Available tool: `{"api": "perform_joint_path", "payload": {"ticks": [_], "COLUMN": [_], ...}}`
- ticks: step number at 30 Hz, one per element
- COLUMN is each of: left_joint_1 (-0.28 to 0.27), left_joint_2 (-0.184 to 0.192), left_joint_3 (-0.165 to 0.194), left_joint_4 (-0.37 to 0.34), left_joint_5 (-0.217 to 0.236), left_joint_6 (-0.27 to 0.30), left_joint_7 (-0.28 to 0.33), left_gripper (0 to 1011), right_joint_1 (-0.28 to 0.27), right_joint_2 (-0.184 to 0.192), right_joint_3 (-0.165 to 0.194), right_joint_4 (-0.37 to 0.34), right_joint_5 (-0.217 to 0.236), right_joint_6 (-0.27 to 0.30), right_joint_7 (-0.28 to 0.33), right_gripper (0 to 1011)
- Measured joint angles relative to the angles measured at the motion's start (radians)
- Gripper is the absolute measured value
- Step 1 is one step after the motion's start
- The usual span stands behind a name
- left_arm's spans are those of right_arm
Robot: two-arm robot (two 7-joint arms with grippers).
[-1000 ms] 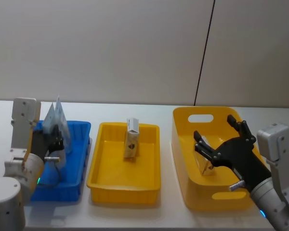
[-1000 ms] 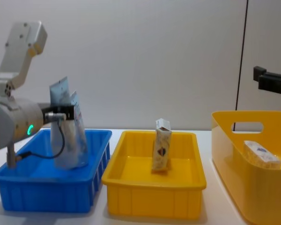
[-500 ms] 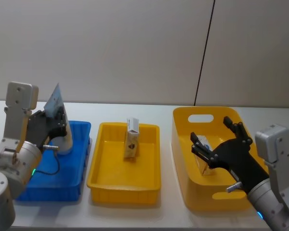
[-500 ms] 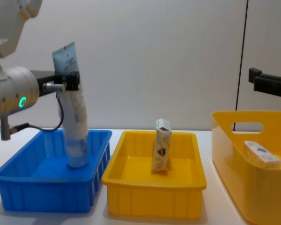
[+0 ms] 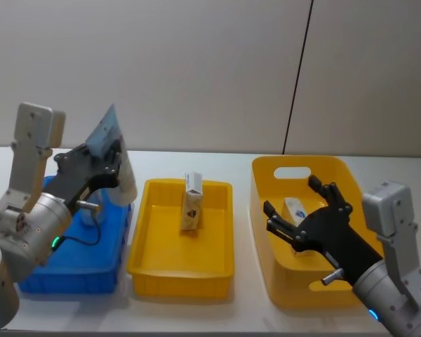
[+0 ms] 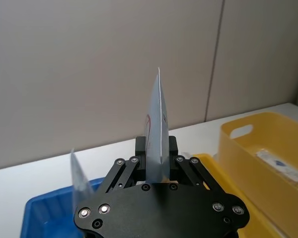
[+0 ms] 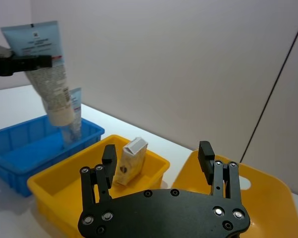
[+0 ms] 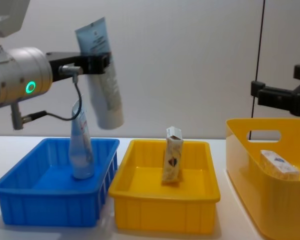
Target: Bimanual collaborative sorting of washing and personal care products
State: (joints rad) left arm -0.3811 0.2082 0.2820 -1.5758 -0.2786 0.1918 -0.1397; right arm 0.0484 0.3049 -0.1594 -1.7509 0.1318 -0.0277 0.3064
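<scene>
Layout, largest item first. The deep yellow bin [image 8: 242, 170] lies directly beneath the right jaws. The shallow yellow tray [image 8: 165, 217] sits between the two grippers and lower than both. The blue tray [image 8: 45, 207] lies below the left jaws.

The left gripper [image 8: 97, 62] is raised well above the blue tray, its jaws pinching a pale squeeze tube [image 8: 104, 95] just below the flat crimped end. The tube hangs tilted from the jaws, with its cap end over the blue tray's wall on the side nearest the yellow tray. A second tube [image 8: 81, 145] stands cap-down in the blue tray, below and slightly behind those jaws.

The right gripper [image 5: 298, 203] hovers with jaws spread wide and nothing between them. One carton [image 8: 279, 166] lies in the bin under them. Another carton [image 8: 172, 155] stands on end in the yellow tray, well apart from both grippers.

Hazards for you to watch:
- The grip sits high on a soft tube, so a quick swing may pivot it or let it slide out.
- Its cap end hangs near the standing tube; a low pass could tip that one.
- A release over the shared wall may send the tube into the wrong tray.
- The upright carton looks easy to topple.
</scene>
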Motion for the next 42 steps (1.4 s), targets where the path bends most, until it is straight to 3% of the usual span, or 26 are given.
{"api": "perform_joint_path", "payload": {"ticks": [11, 22, 42], "left_joint_1": [-0.04, -0.07, -0.089], "left_joint_2": [0.001, 0.002, 0.005], "left_joint_3": [0.044, 0.092, 0.127], "left_joint_4": [-0.003, -0.003, -0.011], "left_joint_5": [-0.05, -0.08, -0.1], "left_joint_6": [-0.036, -0.052, -0.058], "left_joint_7": [-0.135, -0.224, -0.282], "left_gripper": [208, 208, 207], "right_joint_1": [0.057, 0.126, 0.278], "right_joint_2": [0.017, 0.025, 0.033], "right_joint_3": [-0.035, -0.075, -0.159], "right_joint_4": [0.052, 0.107, 0.206], "right_joint_5": [0.028, 0.038, 0.038], "right_joint_6": [0.018, 0.033, 0.06], "right_joint_7": [0.063, 0.108, 0.193], "right_gripper": [1004, 1004, 1004]}}
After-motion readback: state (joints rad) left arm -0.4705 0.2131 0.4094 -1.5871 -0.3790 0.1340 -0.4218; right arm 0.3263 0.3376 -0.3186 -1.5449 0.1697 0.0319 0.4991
